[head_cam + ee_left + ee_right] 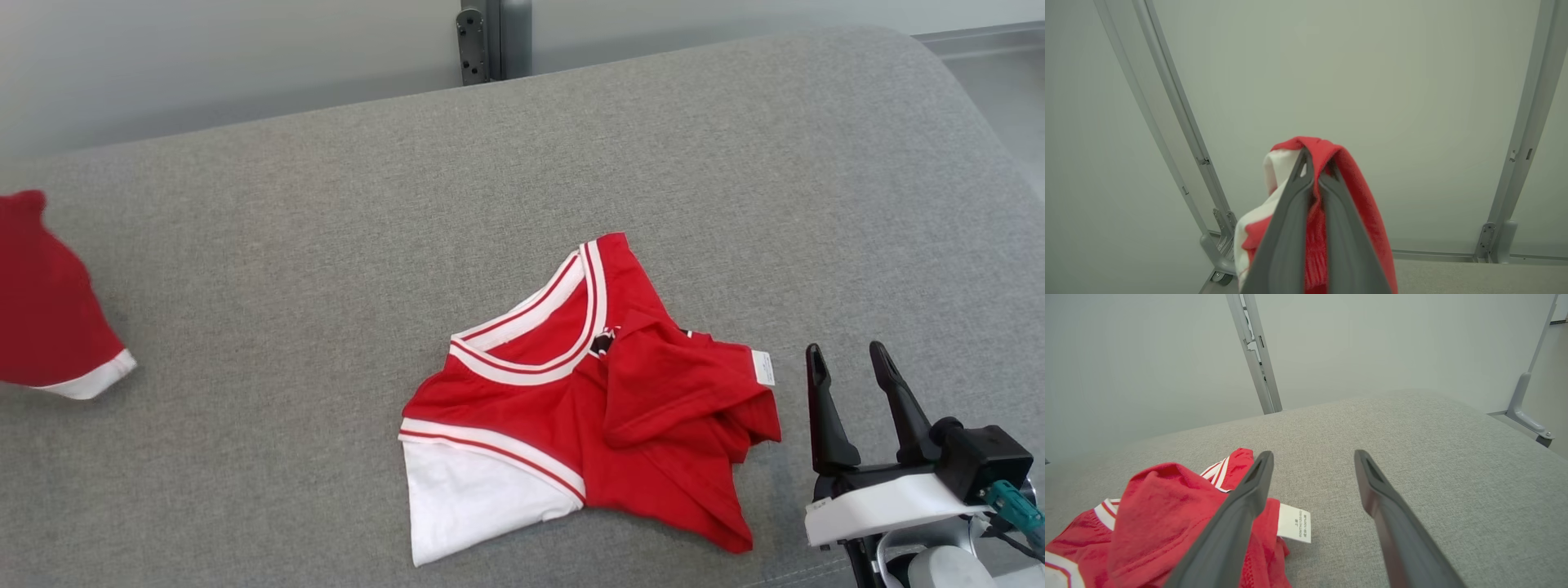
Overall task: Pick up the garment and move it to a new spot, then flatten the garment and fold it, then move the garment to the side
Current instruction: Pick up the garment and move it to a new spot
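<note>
A red garment with a white hem (49,302) hangs at the far left edge of the head view, over the grey surface. In the left wrist view my left gripper (1316,163) is shut on a bunch of this red and white cloth (1355,192), held up before the wall. A second red garment, a jersey with white trim (571,392), lies crumpled in the middle of the surface, with a white label (762,367) at its right edge. My right gripper (846,353) stands open just right of the jersey (1155,506), holding nothing, its left finger (1241,506) beside the label (1294,522).
The grey padded surface (326,204) stretches wide, with its rounded far-right corner (914,57) and back edge against a pale wall. A grey metal post (492,37) rises behind the back edge. Bare surface lies between the two garments and beyond the jersey.
</note>
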Tool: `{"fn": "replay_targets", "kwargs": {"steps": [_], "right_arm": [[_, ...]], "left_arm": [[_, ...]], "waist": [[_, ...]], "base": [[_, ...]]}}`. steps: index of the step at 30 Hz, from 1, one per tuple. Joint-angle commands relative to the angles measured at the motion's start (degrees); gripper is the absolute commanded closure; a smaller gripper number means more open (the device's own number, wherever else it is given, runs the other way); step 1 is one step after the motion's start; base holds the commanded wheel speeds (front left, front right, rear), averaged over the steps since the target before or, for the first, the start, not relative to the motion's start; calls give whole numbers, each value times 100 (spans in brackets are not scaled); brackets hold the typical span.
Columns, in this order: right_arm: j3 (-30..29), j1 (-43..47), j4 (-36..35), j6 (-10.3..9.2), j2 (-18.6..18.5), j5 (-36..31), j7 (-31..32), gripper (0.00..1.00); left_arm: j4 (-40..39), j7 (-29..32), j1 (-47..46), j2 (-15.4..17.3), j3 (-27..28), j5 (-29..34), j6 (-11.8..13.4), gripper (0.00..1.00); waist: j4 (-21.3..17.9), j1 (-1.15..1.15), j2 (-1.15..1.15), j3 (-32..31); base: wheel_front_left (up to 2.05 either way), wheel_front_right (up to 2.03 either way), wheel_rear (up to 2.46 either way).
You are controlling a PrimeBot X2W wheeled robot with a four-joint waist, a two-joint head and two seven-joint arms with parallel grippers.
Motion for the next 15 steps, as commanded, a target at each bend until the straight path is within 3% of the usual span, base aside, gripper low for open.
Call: {"fn": "replay_targets", "kwargs": {"steps": [1,6,11,15], "right_arm": [[-11,-68,-4,1,-11,-17,-19,0],[17,-159,18,1,-10,-78,-19,0],[82,-250,96,1,-10,-117,-18,0],[98,-300,193,1,-10,-137,-19,0]], "left_arm": [[216,-58,151,48,40,11,-43,100],[1347,20,473,-82,-2,-192,-130,100],[2611,-191,727,-462,-161,-321,-278,100],[3303,-550,722,-864,-267,-461,-614,100]], "waist": [[54,0,0,61],[136,0,0,190],[156,0,0,308],[148,0,0,354]], "base": [[0,0,0],[0,0,0],[0,0,0],[0,0,0]]}}
